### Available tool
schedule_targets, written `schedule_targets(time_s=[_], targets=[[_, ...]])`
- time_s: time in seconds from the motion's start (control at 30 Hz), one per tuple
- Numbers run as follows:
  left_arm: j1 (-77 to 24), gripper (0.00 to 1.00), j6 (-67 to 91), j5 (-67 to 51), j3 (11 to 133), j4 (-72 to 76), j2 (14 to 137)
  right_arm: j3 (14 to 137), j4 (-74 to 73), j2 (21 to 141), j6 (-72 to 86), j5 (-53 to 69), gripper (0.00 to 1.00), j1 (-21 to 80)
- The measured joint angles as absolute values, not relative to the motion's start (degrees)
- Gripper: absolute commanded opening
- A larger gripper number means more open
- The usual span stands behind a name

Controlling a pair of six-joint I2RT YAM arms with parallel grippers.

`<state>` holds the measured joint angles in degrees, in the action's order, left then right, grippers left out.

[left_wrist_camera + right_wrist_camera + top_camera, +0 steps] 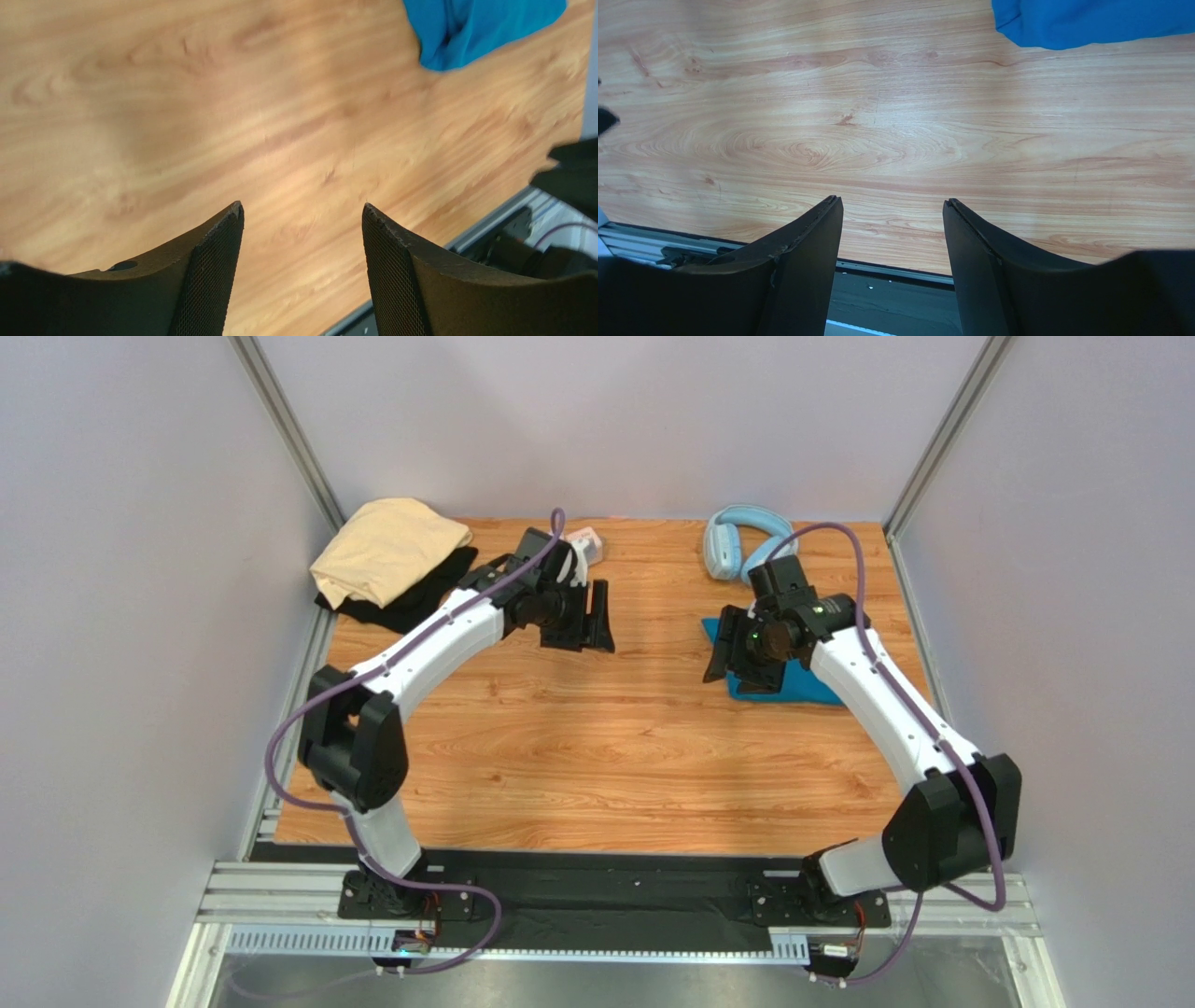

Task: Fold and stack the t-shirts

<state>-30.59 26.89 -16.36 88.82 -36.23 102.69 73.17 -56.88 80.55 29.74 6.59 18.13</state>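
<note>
Left gripper [302, 213] open, empty, over wood table [617, 756]. Right gripper [892, 206] open too (nothing between jaws), just beside teal shirt [797, 686]. Far left corner, behind left gripper: tan shirt [386, 546] atop black shirt [421, 599].

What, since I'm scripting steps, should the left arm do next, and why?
Probably move the left gripper toward the tan t-shirt: its fingers are open and empty, the teal t-shirt lies folded; the tan one sits bunched on the black t-shirt.

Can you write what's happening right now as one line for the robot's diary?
left gripper: open, empty | right gripper: open, empty | blue shirt: right side | tan shirt: on black shirt
</note>
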Motion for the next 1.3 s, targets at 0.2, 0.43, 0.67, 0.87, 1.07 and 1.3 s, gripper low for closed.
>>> schedule_targets(time_s=[0.2,0.43,0.67,0.87,1.07,1.3], targets=[[-31.48,0.7,25.32,-13.67,80.01,-40.84,93.73,78.22,-56.55,88.18,29.78,6.81,0.6,24.18],[-30.68,0.71,25.87,-9.98,73.67,-43.24,85.69,90.91,-57.47,97.89,29.91,6.42,0.6,29.47],[-30.68,0.72,27.18,-7.73,66.06,-42.5,77.36,95.74,-59.44,98.94,28.47,4.64,0.6,30.68],[-30.59,0.72,27.18,-4.86,65.87,-41.32,75.18,96.33,-61.56,99.2,28.4,3.6,0.6,30.68],[-30.17,0.72,27.24,-5.23,66.76,-39.64,76.53,98.48,-62.59,100.07,27.66,2.63,0.6,30.68],[-29.95,0.71,27.92,-7.42,68.38,-37.76,80.18,98.56,-64.03,100.12,26.3,1.28,0.6,30.68]])
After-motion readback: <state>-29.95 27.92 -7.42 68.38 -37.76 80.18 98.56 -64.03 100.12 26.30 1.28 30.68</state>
